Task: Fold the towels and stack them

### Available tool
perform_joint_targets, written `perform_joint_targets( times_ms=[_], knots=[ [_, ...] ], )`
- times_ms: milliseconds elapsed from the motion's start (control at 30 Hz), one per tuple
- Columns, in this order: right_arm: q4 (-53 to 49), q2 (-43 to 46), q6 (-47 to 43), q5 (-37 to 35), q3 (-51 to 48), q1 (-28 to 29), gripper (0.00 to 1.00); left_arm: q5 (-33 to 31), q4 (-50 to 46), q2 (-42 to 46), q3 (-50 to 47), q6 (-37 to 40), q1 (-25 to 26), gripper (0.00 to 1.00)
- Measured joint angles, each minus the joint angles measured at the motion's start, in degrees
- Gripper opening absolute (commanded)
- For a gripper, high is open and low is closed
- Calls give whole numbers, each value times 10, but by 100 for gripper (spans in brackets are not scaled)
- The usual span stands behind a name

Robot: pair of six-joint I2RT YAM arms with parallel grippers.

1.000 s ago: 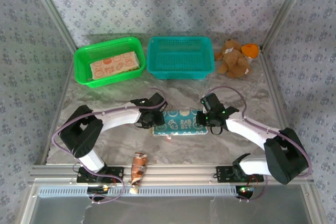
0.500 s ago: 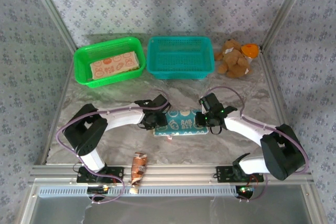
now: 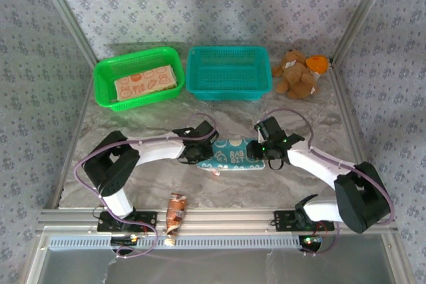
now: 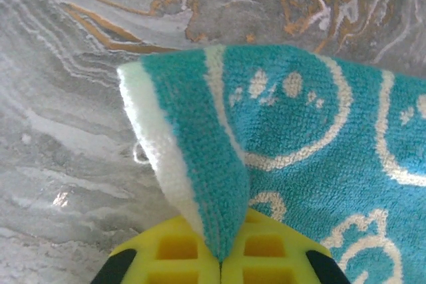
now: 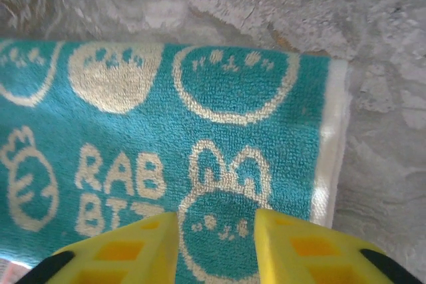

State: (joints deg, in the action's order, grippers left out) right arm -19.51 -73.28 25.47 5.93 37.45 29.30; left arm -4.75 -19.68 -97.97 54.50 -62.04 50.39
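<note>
1. Pinching tight, the left gripper [image 4: 221, 257] has its yellow fingers [image 4: 176, 249] pressed together on the left corner of the teal towel [image 4: 299, 131]; the white-edged fold stands up between them.
2. The right gripper [image 5: 216, 244] holds its fingers apart over the towel's right end, gripping nothing, with a printed rabbit face in the gap.
3. The teal towel lies as a folded strip on the marble worktop [image 3: 133, 118], midway between the left and right edges.
4. Along the far edge, a green basket [image 3: 105, 71] near the left corner holds the peach towel [image 3: 148, 83]; a teal basket [image 3: 229, 50] stands just beside it.
5. A teddy bear [image 3: 297, 74] sits by the far-right corner, and a brown packet [image 3: 176, 211] lies at the near edge.
</note>
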Motion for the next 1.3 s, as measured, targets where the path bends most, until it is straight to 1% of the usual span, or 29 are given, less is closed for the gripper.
perform_joint_targets(
  times_ms=[133,167,267,333,367,400,600,800,933,1133,1300],
  knots=[
    [-6,25,3,0,7,-14,56,-17,-27,8,1,9,2,0],
    [-7,31,4,0,7,-20,57,-24,-43,14,1,11,2,0],
    [-9,45,5,0,8,-39,67,-43,-105,37,5,20,0,0],
    [-13,52,5,1,11,-49,77,-54,-147,56,16,26,-3,0],
    [-15,55,5,2,14,-54,97,-58,-168,66,26,30,-5,0],
    [-16,58,7,3,17,-58,100,-65,-187,77,39,33,-8,0],
    [-18,68,6,3,37,-74,100,-91,-276,135,119,57,-30,0],
    [-23,73,5,3,56,-81,100,-117,-355,162,213,89,-56,0],
    [-26,73,4,2,70,-81,100,-127,-399,163,284,113,-77,0],
    [-30,76,3,-3,80,-82,100,-134,-459,158,416,155,-116,0],
    [-33,79,3,-8,85,-83,100,-141,-495,121,546,200,-158,0]
  ],
)
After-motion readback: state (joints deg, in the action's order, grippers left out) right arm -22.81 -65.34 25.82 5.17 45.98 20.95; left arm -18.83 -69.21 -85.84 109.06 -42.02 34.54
